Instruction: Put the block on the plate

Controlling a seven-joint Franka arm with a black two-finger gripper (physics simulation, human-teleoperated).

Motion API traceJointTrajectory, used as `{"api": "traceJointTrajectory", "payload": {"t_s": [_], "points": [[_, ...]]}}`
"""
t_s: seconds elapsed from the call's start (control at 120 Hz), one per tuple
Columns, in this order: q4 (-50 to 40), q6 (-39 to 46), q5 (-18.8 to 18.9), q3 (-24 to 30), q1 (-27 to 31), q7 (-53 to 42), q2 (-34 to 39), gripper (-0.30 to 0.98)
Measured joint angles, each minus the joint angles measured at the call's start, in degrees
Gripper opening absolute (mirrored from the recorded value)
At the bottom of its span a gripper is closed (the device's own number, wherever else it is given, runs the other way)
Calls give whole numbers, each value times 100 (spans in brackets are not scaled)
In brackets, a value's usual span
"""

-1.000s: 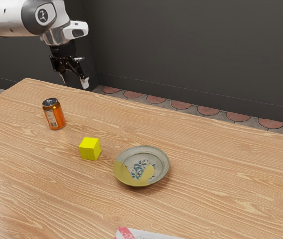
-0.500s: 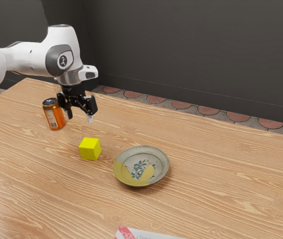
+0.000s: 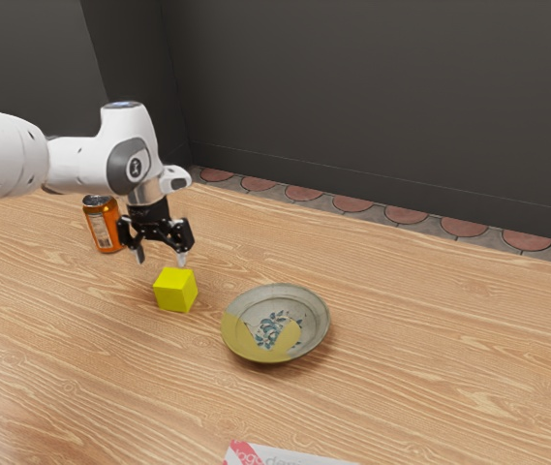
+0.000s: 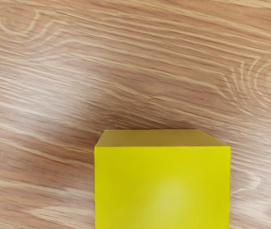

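In the exterior view my gripper [image 3: 161,260] is open, its fingertips apart just above and behind the yellow block [image 3: 175,290], with nothing held. The block rests on the table. A round grey-and-olive plate [image 3: 241,343] with a blue floral pattern lies a short way to the block's right in the exterior view, not touching it. From the wrist camera, the yellow block [image 4: 162,186] appears large and close under the hand, its top face square to the view.
An orange can [image 3: 107,225] stands on the wooden table [image 3: 430,358] behind the gripper, toward the exterior view's left. A white and red box [image 3: 280,456] lies at the exterior view's lower edge.
My arm has swung in from the exterior view's upper left and come down over the block, the gripper staying open. The block, plate and can have kept their places.
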State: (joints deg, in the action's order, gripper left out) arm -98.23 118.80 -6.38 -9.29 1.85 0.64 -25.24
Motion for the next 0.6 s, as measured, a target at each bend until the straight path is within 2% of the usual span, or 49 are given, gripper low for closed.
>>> {"api": "traceJointTrajectory", "payload": {"t_s": [0.2, 0.6], "points": [[-22, 257, -267, -4, -37, -7, -210, 69], [5, 414, -207, -2, -80, -14, -591, 69]]}}
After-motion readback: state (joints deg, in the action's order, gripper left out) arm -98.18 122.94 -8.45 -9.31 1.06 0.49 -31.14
